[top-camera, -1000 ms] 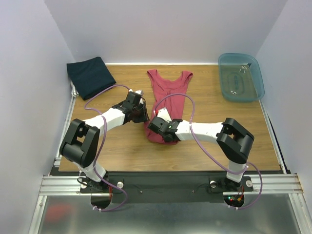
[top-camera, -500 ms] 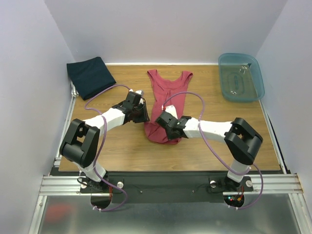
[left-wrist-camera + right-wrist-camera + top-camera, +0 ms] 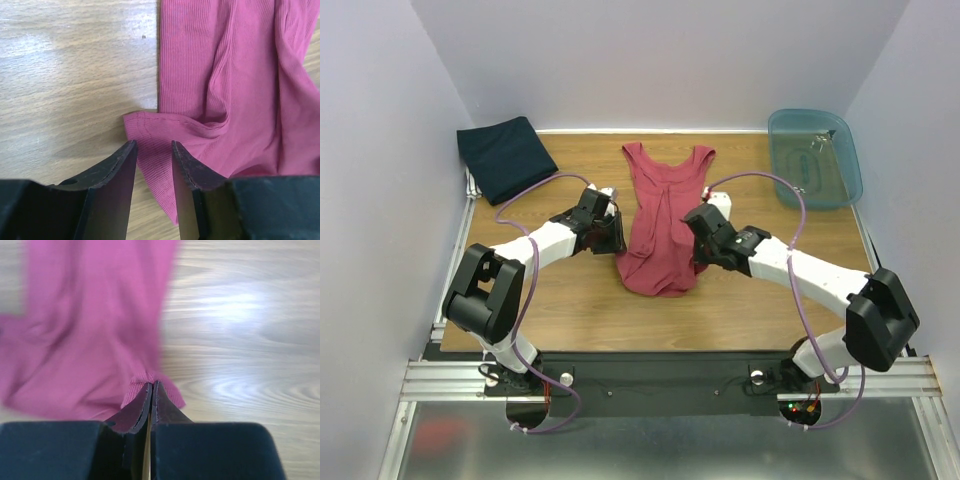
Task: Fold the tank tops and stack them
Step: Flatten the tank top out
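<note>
Now that the right arm has been swung across the counter (image 3: 570,300) to the right side of the maroon tank top (image 3: 660,225), its edge is clamped in the right end effector (image 3: 151,385), so a fold can be drawn. The hem corner is straddled by the left end effector (image 3: 152,145), held apart. The folded navy tank top (image 3: 505,157) is laid beyond and left of it, and the blue tub (image 3: 815,158) well right; neither is judged an obstruction.

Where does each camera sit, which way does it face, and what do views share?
Top external: above and behind the bases, looking down on the table; both arms, maroon tank top, navy tank top, blue tub.
Left wrist: on the left arm, facing down past the left gripper, jaws apart over the maroon hem.
Right wrist: on the right arm, facing down past the right gripper, shut on the maroon edge.
Shared: all three show the maroon tank top on wood.
</note>
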`<control>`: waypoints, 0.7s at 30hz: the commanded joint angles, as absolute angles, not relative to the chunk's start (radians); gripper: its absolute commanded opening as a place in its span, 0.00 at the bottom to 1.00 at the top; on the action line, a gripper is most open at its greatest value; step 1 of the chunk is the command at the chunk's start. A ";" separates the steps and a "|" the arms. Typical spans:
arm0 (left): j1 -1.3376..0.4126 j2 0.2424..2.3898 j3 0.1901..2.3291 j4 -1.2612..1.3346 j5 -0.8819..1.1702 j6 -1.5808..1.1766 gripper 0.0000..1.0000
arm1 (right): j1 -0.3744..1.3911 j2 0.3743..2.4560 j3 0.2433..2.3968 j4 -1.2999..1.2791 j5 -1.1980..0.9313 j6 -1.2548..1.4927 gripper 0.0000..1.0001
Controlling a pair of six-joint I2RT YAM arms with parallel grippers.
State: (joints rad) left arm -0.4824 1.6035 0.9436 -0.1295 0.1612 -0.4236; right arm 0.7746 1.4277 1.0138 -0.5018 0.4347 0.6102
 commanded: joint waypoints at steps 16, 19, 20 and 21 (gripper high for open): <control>-0.492 1.667 1.097 -0.262 0.259 -0.238 0.45 | 0.485 1.411 0.887 -0.511 0.463 0.629 0.00; -0.495 1.669 1.098 -0.271 0.270 -0.227 0.45 | 0.450 1.437 0.899 -0.506 0.463 0.621 0.00; -0.495 1.674 1.097 -0.272 0.282 -0.218 0.45 | 0.442 1.445 0.902 -0.503 0.462 0.620 0.00; -0.497 1.675 1.097 -0.275 0.288 -0.213 0.45 | 0.430 1.451 0.903 -0.502 0.460 0.617 0.01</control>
